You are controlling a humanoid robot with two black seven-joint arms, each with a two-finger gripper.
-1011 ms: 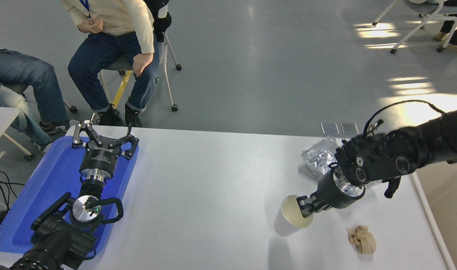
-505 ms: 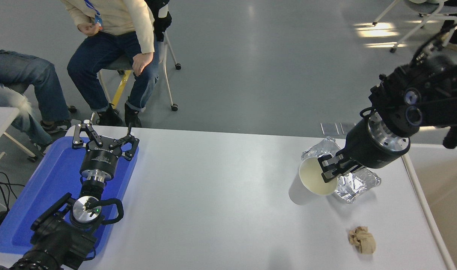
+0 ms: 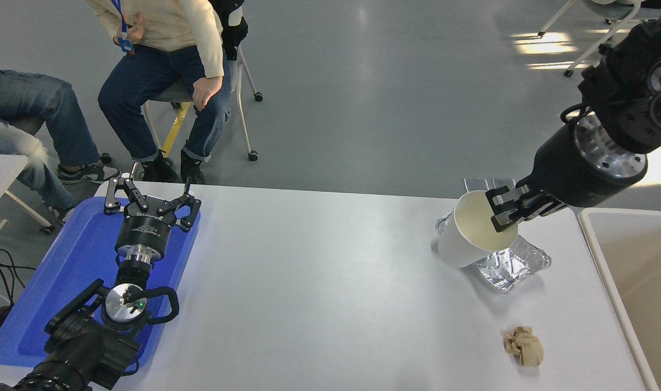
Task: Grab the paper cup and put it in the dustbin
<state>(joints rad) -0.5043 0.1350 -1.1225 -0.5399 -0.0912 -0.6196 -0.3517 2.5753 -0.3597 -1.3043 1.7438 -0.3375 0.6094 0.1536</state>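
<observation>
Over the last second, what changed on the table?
The right gripper, shut on the paper cup by its rim throughout, lifted it off the table and carried it up and right, toward the dustbin at the right edge; the cup now hangs in front of the foil tray. Unchanged: the left gripper parked open over the blue tray, and the crumpled paper ball.

Tilted white paper cup (image 3: 468, 235) near dustbin (image 3: 612, 282)
</observation>
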